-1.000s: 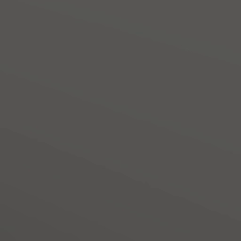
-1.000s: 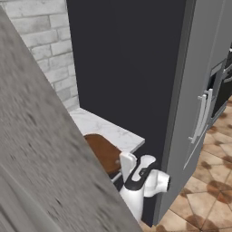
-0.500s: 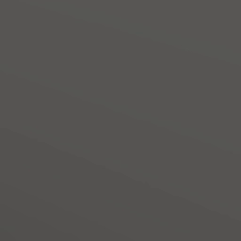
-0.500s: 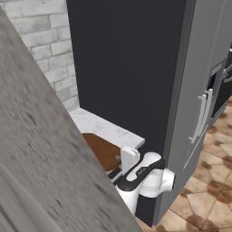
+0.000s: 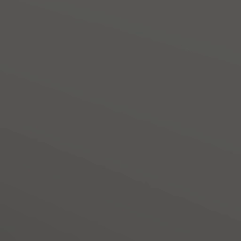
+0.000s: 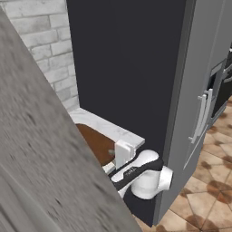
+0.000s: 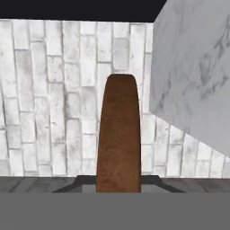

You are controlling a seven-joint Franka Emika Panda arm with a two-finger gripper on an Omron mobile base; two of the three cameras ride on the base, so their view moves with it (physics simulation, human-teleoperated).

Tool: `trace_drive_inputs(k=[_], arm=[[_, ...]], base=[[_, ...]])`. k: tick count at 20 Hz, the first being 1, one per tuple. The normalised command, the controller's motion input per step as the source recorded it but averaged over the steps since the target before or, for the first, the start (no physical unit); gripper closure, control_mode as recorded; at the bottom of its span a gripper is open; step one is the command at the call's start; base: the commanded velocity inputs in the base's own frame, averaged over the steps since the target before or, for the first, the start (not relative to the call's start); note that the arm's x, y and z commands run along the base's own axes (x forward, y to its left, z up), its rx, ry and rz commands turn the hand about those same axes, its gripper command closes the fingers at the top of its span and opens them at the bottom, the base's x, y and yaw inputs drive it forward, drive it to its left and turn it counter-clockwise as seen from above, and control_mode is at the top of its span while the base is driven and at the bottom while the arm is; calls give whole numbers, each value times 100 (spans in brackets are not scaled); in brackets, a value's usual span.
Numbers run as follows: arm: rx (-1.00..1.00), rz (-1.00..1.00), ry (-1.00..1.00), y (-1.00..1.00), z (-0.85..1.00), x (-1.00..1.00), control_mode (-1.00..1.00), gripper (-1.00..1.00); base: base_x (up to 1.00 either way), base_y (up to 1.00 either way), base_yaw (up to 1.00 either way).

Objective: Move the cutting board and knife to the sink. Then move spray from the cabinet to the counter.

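- My jaws are clenched on the near end of the cutting board (image 7: 118, 134); in the hand view it rises straight from between my finger tips, a long dark-brown wooden tongue with a rounded far end.
- Past the board I look onto a white brick wall (image 7: 54, 112), with a slab of marble-veined white surface (image 7: 193, 76) slanting in from the right. How the board stands to the counter from here I cannot tell.
- In the right base view my gripper (image 6: 118, 159) sits low at the corner of the counter (image 6: 111, 129), with the brown board (image 6: 95, 142) showing just beside it over the white marble.
- Around that: a dark panel rises behind the counter, and a tall grey fridge (image 6: 204, 90) with a bar handle stands to the right over the tiled floor.
- Judging progress: I reckon this is the first step, board grasped but not yet delivered. The sink is nowhere I can point to, so the carry is still ahead.
- Left after that, as I judge it: the knife to the sink, then the spray out of the cabinet onto the counter. I cannot place any of these from here.
- Writing: a small pale mark sits on the dark band of my wrist in the right base view, too blurred to read. No brands or labels otherwise.
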Motion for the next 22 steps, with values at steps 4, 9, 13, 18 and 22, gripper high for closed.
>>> trace_drive_inputs(k=[4, 9, 13, 18, 22], arm=[[-11, -23, -27, 83, 25, -15, -100, 100], [-9, -37, -15, 62, 28, 0, -100, 100], [0, -26, 0, 30, 55, -4, -100, 100], [0, -15, 0, 17, 48, -37, -100, 100], [3, -1, -2, 4, 55, -55, -100, 100]], base=[[0, 0, 0], [0, 0, 0], [0, 0, 0], [0, 0, 0], [0, 0, 0]])
